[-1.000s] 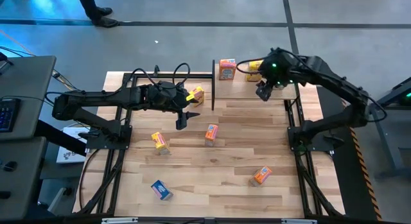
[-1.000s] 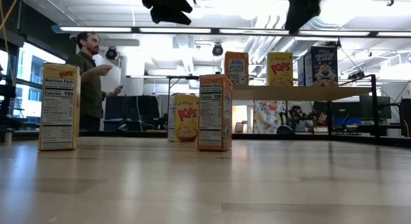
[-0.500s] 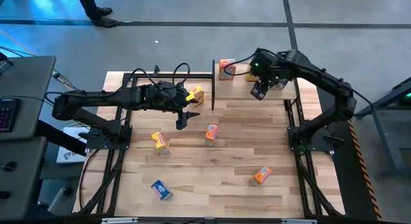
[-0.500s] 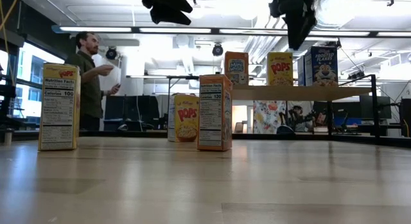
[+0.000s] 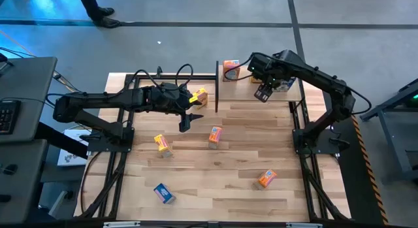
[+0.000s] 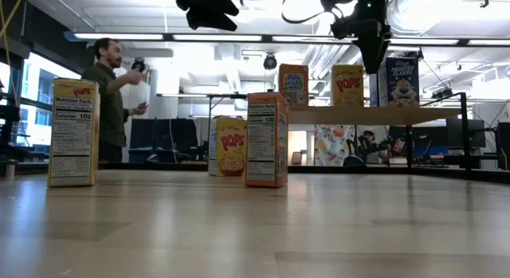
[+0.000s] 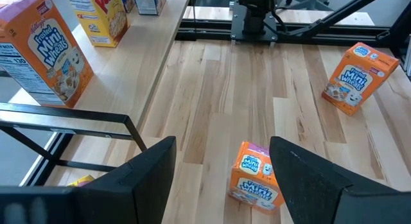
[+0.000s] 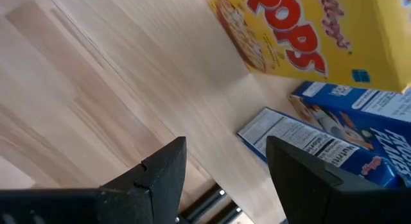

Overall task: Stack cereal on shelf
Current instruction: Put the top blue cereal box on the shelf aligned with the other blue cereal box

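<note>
Light-wood shelf board (image 5: 245, 89) on black posts holds an orange cereal box (image 5: 230, 69), a yellow box (image 8: 308, 31) and a blue box (image 8: 334, 144). Right pincer (image 5: 263, 93) hangs over the shelf, fingers apart, empty. Left pincer (image 5: 185, 123) above the plank counter (image 5: 215, 179), spread open, empty, orange mini box (image 7: 257, 174) below.

Person (image 6: 111, 103) — behind the table (image 5: 215, 182)

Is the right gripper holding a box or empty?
Empty. The right gripper has its fingers spread with nothing between them, hovering over the shelf beside the yellow Pops box and blue box.
</note>
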Action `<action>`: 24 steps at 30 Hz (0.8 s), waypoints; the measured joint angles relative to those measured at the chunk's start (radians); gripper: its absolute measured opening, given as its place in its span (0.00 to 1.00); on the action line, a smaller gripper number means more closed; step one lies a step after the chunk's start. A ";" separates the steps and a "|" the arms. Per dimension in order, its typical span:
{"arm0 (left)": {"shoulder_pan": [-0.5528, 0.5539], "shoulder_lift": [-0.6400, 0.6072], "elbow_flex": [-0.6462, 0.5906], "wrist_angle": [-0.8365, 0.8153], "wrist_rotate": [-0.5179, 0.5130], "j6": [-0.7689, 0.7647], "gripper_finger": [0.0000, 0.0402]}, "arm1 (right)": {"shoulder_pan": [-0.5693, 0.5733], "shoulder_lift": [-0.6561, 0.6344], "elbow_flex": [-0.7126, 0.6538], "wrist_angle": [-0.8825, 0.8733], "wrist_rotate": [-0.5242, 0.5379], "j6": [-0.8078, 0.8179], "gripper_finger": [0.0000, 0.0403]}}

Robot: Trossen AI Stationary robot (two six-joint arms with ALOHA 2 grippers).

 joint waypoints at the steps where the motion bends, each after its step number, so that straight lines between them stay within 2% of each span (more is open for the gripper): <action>1: 0.000 0.000 0.000 0.000 0.000 0.000 0.60 | 0.000 0.003 0.000 -0.002 0.000 0.000 0.51; 9: 0.000 0.000 0.000 0.000 0.000 0.000 0.60 | 0.000 0.005 0.000 -0.013 0.045 0.011 0.51; 24: 0.000 0.000 0.000 0.000 0.000 0.000 0.60 | 0.000 0.005 0.000 -0.013 0.049 0.033 0.51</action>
